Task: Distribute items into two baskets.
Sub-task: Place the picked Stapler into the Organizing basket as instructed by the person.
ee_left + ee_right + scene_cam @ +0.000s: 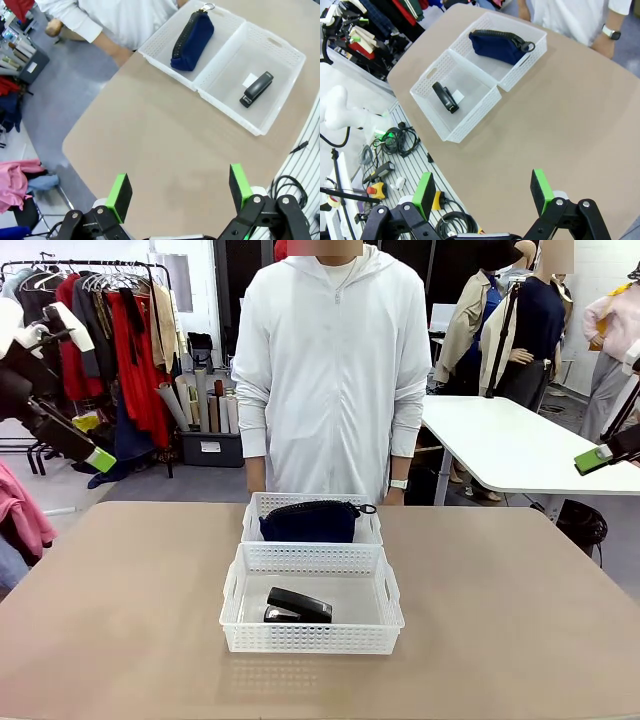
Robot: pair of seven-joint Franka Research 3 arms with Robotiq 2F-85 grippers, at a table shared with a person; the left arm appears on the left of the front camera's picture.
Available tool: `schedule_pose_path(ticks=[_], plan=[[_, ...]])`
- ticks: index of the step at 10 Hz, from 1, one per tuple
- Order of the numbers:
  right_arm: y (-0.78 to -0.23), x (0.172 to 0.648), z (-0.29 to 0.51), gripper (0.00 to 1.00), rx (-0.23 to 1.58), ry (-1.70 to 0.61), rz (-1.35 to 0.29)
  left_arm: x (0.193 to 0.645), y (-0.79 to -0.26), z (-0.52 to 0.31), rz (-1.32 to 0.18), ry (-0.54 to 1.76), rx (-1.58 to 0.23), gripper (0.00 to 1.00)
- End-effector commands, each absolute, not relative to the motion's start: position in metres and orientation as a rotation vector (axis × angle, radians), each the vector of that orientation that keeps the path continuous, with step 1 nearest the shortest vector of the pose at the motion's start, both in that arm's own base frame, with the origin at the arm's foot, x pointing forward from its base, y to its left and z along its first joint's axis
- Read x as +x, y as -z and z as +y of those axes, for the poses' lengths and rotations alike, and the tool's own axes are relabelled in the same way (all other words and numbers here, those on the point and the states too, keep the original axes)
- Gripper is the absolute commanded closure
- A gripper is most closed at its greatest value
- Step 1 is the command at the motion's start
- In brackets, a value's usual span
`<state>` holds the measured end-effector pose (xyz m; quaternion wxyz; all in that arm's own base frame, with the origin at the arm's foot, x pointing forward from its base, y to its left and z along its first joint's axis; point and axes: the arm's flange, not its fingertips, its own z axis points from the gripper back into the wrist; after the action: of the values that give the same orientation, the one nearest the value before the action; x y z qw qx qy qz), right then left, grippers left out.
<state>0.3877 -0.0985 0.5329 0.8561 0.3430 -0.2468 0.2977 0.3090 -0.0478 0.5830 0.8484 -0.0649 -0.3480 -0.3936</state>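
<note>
Hovering above the desk (150, 140), both sets of fingers (119, 195) (540, 187) stand spread wide, holding nothing; pouch (309, 521) and stapler (298, 606) lie in separate baskets.

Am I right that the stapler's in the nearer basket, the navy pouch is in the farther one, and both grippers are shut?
Not quite: both grippers are open. The left gripper and right gripper show spread jaws in their wrist views. The stapler does lie in the nearer basket and the pouch in the farther basket.

tan table (120, 590), clothes rack (110, 330) (far left)
</note>
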Motion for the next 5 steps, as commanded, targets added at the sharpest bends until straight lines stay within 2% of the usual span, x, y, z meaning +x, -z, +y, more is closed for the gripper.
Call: schedule_pose_path(ticks=[1, 2, 5], plan=[[-0.534, 0.387, -0.097, 0.0, 0.724, -0.627, -0.521, 0.308, -0.583, -0.047, -0.735, 0.815, -0.14, 0.0], [-0.534, 0.387, -0.097, 0.0, 0.724, -0.627, -0.521, 0.309, -0.583, -0.048, -0.734, 0.83, -0.137, 0.0], [-0.534, 0.387, -0.097, 0.0, 0.724, -0.627, -0.521, 0.317, -0.592, 0.034, -0.835, 0.708, -0.314, 0.0]])
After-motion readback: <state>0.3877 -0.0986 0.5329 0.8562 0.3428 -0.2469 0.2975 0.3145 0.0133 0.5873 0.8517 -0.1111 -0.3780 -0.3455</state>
